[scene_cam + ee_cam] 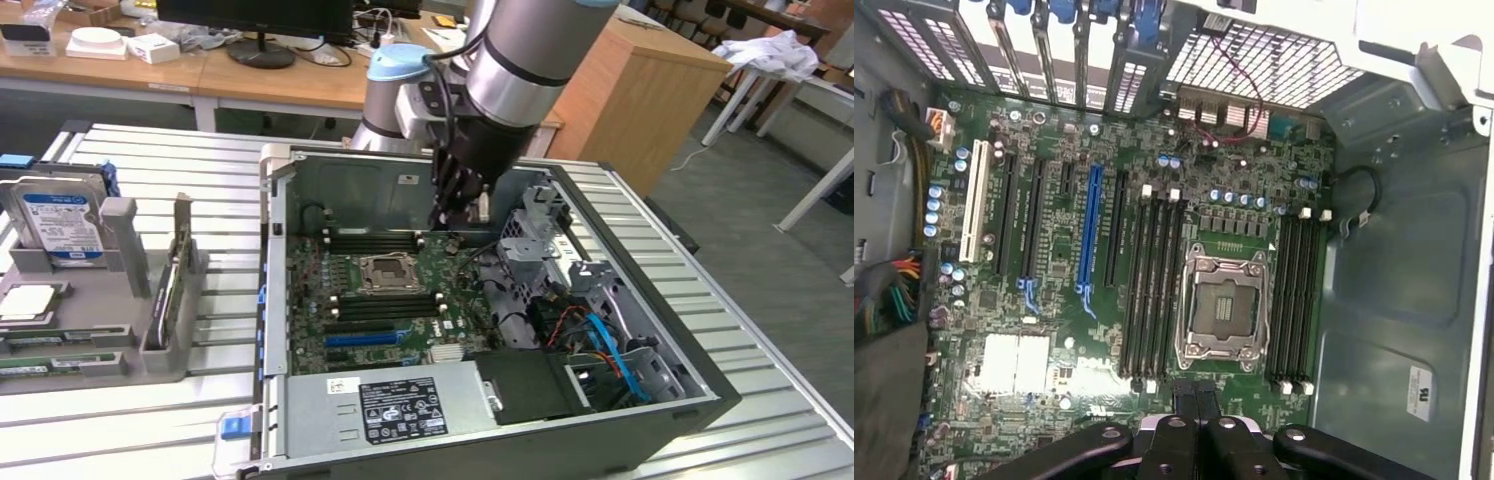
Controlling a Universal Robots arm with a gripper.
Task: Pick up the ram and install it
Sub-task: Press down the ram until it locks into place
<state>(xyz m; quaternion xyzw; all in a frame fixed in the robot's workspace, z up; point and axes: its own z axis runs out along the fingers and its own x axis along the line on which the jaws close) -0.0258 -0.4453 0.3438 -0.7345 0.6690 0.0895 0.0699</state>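
Observation:
The ram (166,290) is a thin stick standing on edge in a grey holder (158,352) on the table, at the exterior view's left, outside the computer case (641,405). My gripper (461,222) hangs inside the open case, above the motherboard (387,300) and close to the far row of memory slots (376,241). In the wrist view the gripper (1197,398) looks straight down on the motherboard (1054,300), between the two banks of black memory slots (1152,285) beside the CPU socket (1222,310). Its fingers are shut together, and I see nothing held between them.
A hard drive (60,225) stands in the grey rack, with a chip (27,300) and flat green boards (34,365) below it. Inside the case are a drive cage (541,225), cables (601,340) and the power supply (387,405). Desks stand behind.

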